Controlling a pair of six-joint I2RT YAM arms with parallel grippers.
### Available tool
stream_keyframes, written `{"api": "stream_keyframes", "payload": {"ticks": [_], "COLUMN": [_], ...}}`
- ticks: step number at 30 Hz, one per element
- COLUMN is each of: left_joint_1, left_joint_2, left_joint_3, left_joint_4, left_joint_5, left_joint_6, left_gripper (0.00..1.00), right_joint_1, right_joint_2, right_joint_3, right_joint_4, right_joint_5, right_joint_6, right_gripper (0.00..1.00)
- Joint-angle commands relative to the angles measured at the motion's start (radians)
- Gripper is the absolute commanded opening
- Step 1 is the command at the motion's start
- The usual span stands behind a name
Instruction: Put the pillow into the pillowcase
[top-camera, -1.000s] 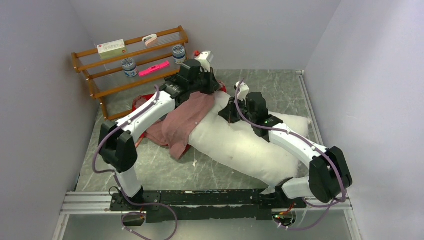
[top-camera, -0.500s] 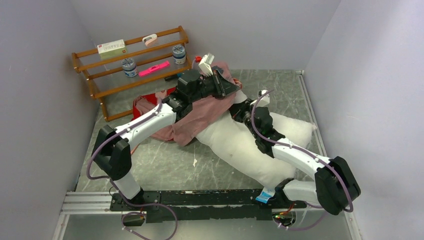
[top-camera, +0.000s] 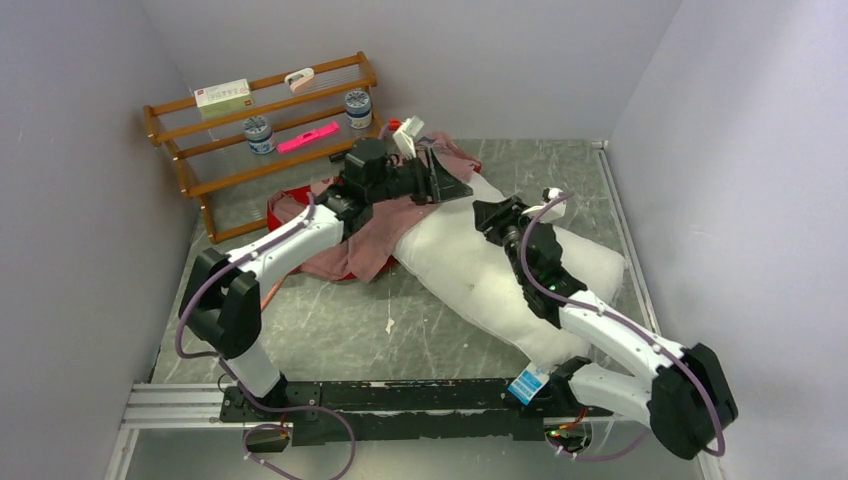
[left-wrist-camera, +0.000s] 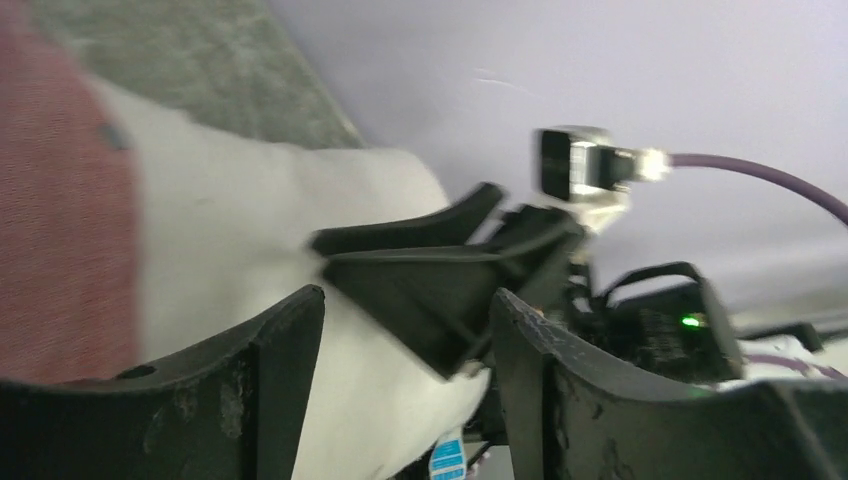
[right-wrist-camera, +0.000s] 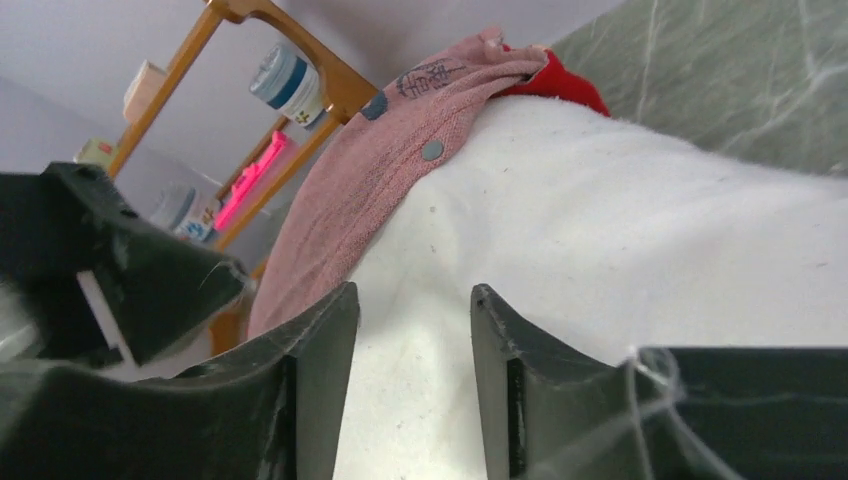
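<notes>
The white pillow (top-camera: 480, 285) lies slantwise on the table, its far end under the pillowcase (top-camera: 352, 245), which shows its pink reverse and a red edge. My left gripper (top-camera: 455, 183) hovers open over that covered end. My right gripper (top-camera: 487, 213) faces it, open, just above the bare pillow. In the left wrist view the gripper (left-wrist-camera: 405, 300) holds nothing; beyond it are the pillow (left-wrist-camera: 220, 230) and the pillowcase (left-wrist-camera: 50, 200). In the right wrist view the gripper (right-wrist-camera: 415, 300) is empty over the pillow (right-wrist-camera: 600, 230), with the pillowcase (right-wrist-camera: 380, 170) draped on its far end.
A wooden rack (top-camera: 260, 130) with jars, a pink item and a box stands at the back left against the wall. Walls close in on the left, back and right. A blue tag (top-camera: 528, 385) shows at the pillow's near end.
Both grippers were shut and now stand open. The left arm carried the pillowcase rightward over the pillow's far end and let go. The right arm swung right and released too.
</notes>
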Motion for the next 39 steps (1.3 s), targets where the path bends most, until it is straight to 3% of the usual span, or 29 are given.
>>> {"api": "stream_keyframes", "payload": {"ticks": [1,5,7,8,9,13,18,23,31,39], "left_joint_1": [0.065,0.094,0.098,0.098,0.098,0.143,0.347,0.422,0.479,0.48], "left_joint_2": [-0.12,-0.232,-0.284,-0.306,-0.324,-0.416,-0.459,-0.54,-0.62,-0.621], "left_joint_3": [0.069,0.057,0.017,0.006,-0.008,-0.109,-0.27,-0.423,-0.682,-0.778], "left_joint_4": [-0.305,-0.536,-0.565,-0.589,-0.623,-0.647,-0.562,-0.496,-0.313,-0.271], "left_joint_5": [-0.069,-0.271,-0.296,-0.315,-0.335,-0.404,-0.082,-0.052,0.002,-0.053], "left_joint_6": [0.266,0.419,0.479,0.496,0.506,0.483,0.361,0.284,0.107,0.102], "left_gripper": [0.68,0.75,0.84,0.95,0.97,0.97,0.97,0.96,0.92,0.96], "right_joint_1": [-0.001,0.001,0.005,0.011,0.019,0.078,0.194,0.304,0.466,0.575], "right_joint_2": [-0.111,-0.144,-0.126,-0.115,-0.103,-0.065,-0.04,0.013,0.149,0.353], "right_joint_3": [-0.004,0.074,0.133,0.156,0.17,0.217,0.275,0.305,0.304,0.301], "right_joint_4": [-0.127,-0.23,-0.311,-0.34,-0.367,-0.412,-0.458,-0.513,-0.477,-0.354], "right_joint_5": [-0.047,-0.242,-0.304,-0.315,-0.313,-0.289,-0.2,-0.109,0.138,0.373], "right_joint_6": [-0.168,-0.376,-0.452,-0.476,-0.496,-0.591,-0.761,-0.919,-1.074,-1.216], "right_gripper": [0.57,0.84,0.93,0.97,0.99,1.0,1.0,1.0,1.0,1.0]}}
